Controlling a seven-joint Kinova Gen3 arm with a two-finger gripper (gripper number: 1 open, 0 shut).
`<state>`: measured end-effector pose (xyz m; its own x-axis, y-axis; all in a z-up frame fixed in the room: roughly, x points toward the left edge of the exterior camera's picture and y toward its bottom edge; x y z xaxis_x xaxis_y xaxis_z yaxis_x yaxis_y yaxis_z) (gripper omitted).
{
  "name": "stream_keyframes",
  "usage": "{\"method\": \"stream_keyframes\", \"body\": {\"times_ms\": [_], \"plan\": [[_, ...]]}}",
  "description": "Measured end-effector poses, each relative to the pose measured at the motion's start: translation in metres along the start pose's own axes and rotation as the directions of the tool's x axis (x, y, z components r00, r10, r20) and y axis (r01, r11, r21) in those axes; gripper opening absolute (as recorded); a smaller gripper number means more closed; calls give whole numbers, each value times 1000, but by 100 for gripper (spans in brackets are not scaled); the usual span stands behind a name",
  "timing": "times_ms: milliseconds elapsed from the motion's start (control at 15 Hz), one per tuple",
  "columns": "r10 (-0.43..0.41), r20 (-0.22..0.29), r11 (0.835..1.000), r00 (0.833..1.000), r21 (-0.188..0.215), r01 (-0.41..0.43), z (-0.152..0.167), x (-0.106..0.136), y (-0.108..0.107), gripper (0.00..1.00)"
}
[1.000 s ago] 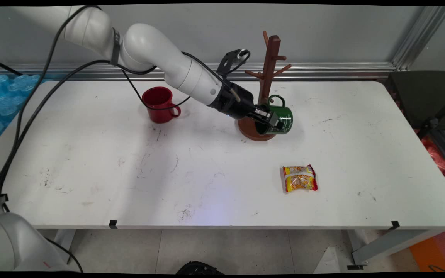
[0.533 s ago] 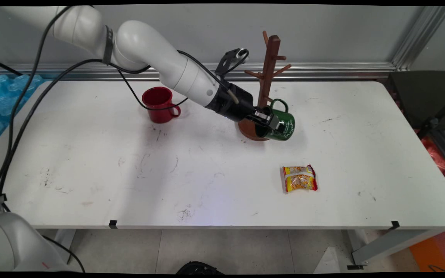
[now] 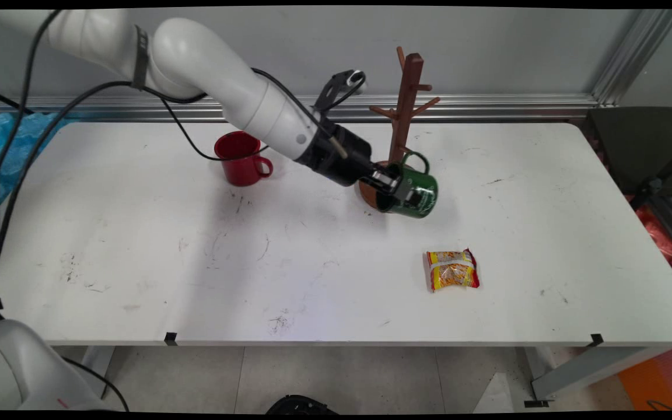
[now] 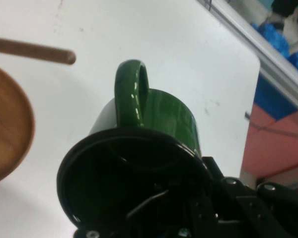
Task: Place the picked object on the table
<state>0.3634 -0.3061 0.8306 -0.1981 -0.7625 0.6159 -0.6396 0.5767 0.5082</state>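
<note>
Nearest, a yellow-and-red snack packet [image 3: 452,270] lies on the white table [image 3: 137,251]. Farther back, the black two-finger gripper [image 3: 397,188] clamps the rim of the tilted green enamel mug [image 3: 417,189], handle up, just beside the brown wooden mug tree [image 3: 404,96]. A red mug [image 3: 241,157] stands far left.

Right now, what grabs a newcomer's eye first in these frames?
The gripper clamped on the rim of a tilted green mug, held right at the base of the brown wooden mug tree toward the table's far side. Next, the red mug standing upright to the left behind the arm, and the yellow snack packet lying alone nearer the front edge.
</note>
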Motion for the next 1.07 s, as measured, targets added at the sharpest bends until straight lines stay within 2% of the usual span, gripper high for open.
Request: {"method": "stream_keyframes", "body": {"times_ms": [200,600,1067], "plan": [[74,69,996,995,40,-77,-21,-4,1,0],[159,164,976,974,120,-180,-66,1,5,0],[218,277,942,936,191,-276,-114,11,17,0]]}}
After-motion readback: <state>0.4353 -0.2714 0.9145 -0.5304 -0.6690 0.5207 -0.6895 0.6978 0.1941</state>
